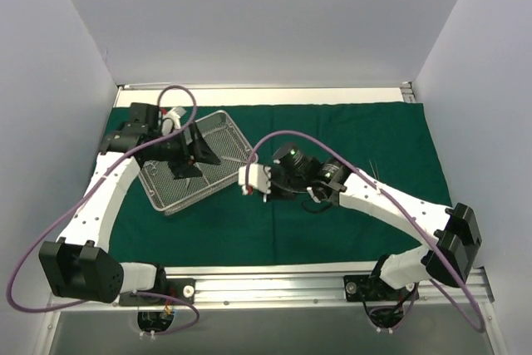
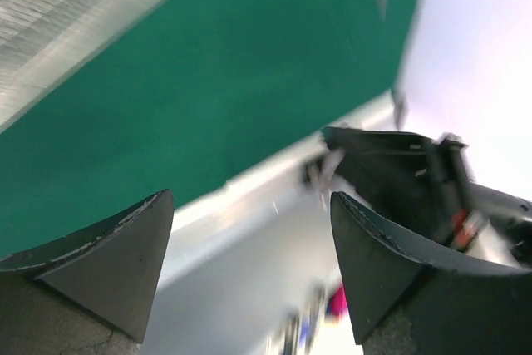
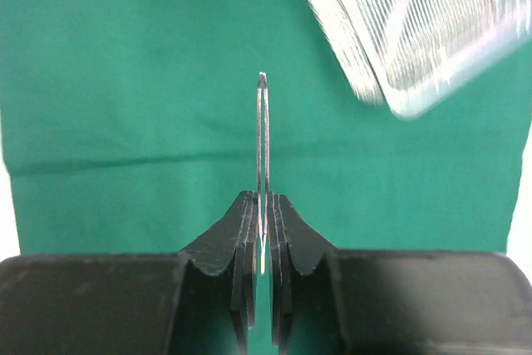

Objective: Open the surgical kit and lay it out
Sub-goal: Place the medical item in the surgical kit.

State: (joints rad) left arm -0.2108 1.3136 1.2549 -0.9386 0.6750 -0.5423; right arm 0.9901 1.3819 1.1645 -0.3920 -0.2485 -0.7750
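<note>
left claw: my left gripper (image 2: 249,214) is released, the two dark wedge-shaped fingers (image 2: 108,247) stand wide apart with nothing between them
left claw spot: from the top camera it hangs over the wire-mesh tray (image 1: 226,140), on the left half of the cloth
right claw: right gripper (image 3: 263,201) is clenched tight on the tweezers (image 3: 263,147), black ridged pads pressed on both flat sides
tweezers: thin bright steel, I see them edge-on from the wrist cam, two slim blades meeting at a rounded tip that points straight away from the claw, held above the cloth just beside the tray's near corner
tray: silver, rectangular, fine woven mesh with a rounded wire rim, sitting at an angle to the cloth edges; can't tell what's inside, the left arm covers it
cloth: dark green drape (image 1: 349,130) opened out flat across the table, matte weave, one soft crease running across it in the right wrist view
other bit: a thin steel piece (image 1: 373,171) lies on the cloth far right, well apart from the tray, too small for me to say which tool
</note>
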